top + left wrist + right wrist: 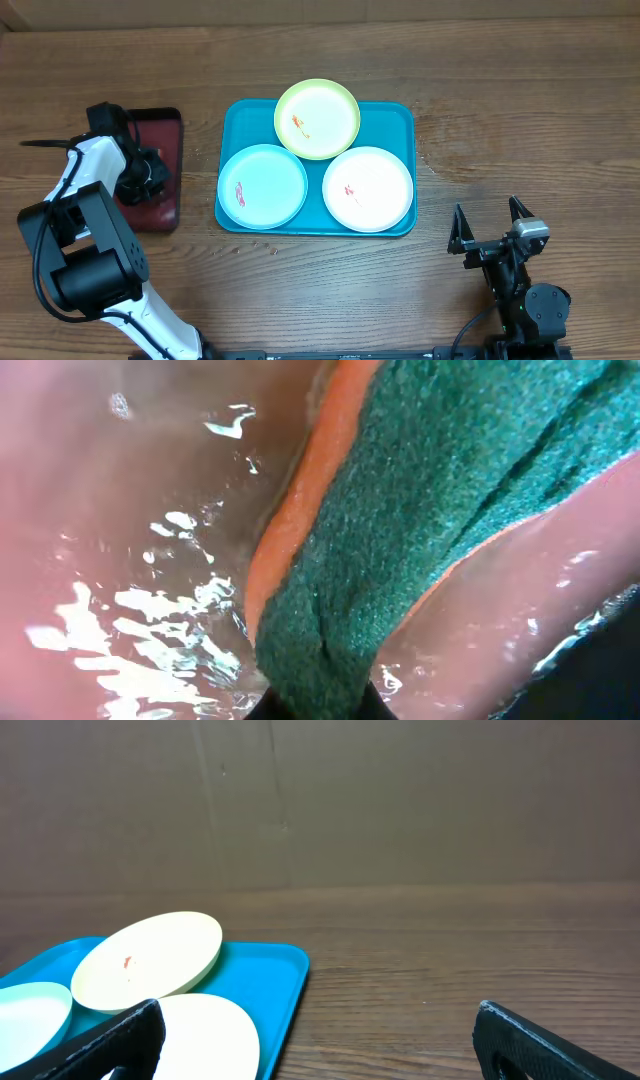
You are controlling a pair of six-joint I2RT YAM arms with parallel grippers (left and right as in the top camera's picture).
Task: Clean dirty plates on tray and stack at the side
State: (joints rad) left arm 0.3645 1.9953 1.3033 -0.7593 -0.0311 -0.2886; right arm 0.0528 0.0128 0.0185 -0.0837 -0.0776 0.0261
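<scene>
The turquoise tray (240,115) holds three plates, each with red smears: yellow-green (317,118) at the back, overlapping the tray's far rim, light blue (262,186) front left, white (368,188) front right. My left gripper (150,170) is down in the dark red tray (160,125), left of the turquoise tray. In the left wrist view its jaws (315,705) pinch a green-and-orange sponge (430,510) lying on the wet red surface (120,510). My right gripper (492,228) is open and empty, front right of the tray. The right wrist view shows the tray (270,970) and plates (150,960) left of the open jaws (315,1040).
The table is brown wood (520,100). Brown cardboard walls (400,800) stand behind it. Bare wood lies to the right of the turquoise tray and in front of it.
</scene>
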